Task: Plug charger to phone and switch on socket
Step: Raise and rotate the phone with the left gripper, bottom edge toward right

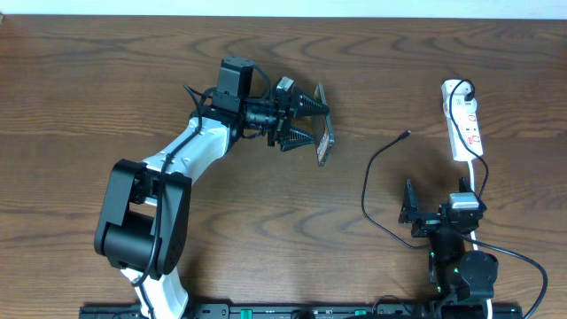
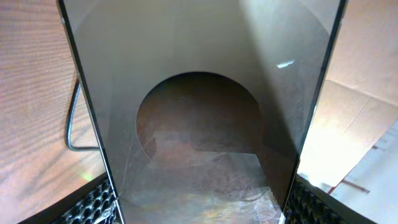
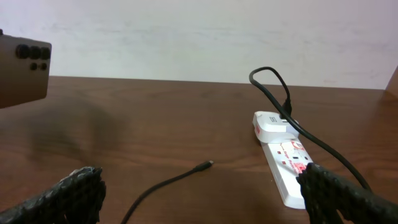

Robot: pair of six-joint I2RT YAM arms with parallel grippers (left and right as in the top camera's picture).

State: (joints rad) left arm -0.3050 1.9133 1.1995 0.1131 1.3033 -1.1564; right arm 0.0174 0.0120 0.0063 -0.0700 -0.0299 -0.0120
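The phone (image 1: 324, 139) is up off the table, standing on edge, with my left gripper (image 1: 319, 124) shut on its two long sides. In the left wrist view its shiny grey face (image 2: 199, 93) fills the space between the ribbed fingers (image 2: 93, 205). The charger cable (image 1: 376, 177) curves over the wood, and its loose connector (image 3: 205, 165) lies free on the table. Its plug (image 1: 462, 89) sits in the far end of the white socket (image 1: 464, 120). My right gripper (image 1: 436, 199) stands open near the front, short of the connector, with the socket (image 3: 286, 162) ahead to its right.
The socket's white cord (image 1: 483, 177) runs back toward the right arm's base. A pale wall (image 3: 199, 37) stands behind the table's far edge. Brown wooden tabletop (image 1: 133, 89) stretches left of the phone.
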